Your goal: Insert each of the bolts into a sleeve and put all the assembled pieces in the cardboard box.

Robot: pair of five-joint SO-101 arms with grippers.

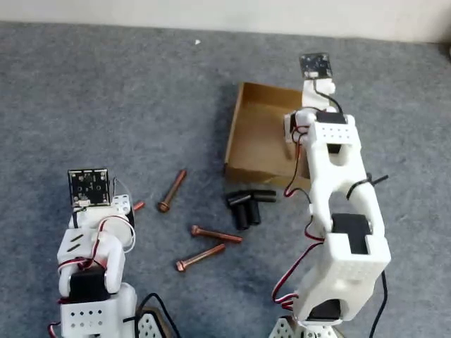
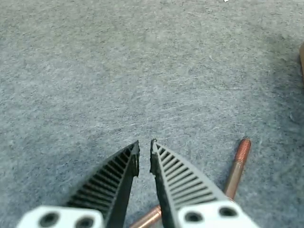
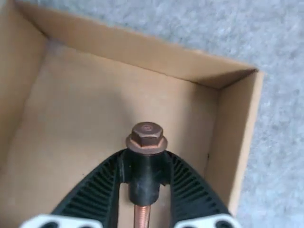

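1. Right jaws: closed on the black sleeve (image 3: 144,183), with a copper bolt (image 3: 147,137) run through it and its hex head facing the camera; the grip is on the sleeve rather than the shaft, probably so the pair stays together in carriage.
2. Assembled piece: held above the floor of the cardboard box (image 3: 118,47), inside its walls; judged ready for release.
3. Left jaws: drawn almost together with a sliver of gap at the tips, holding nothing; low over the grey tabletop (image 2: 142,61), with a loose bolt (image 2: 236,166) just beside them.
4. Stock on the tabletop: further bolts (image 1: 216,234) lie scattered between the arms; spare sleeves (image 1: 246,204) are clustered against the box's near wall, within reach of either arm.
5. Views: the right wrist view shows the grip and seated bolt, which the right arm (image 1: 338,176) covers in the high view; the high view alone gives the remaining stock.
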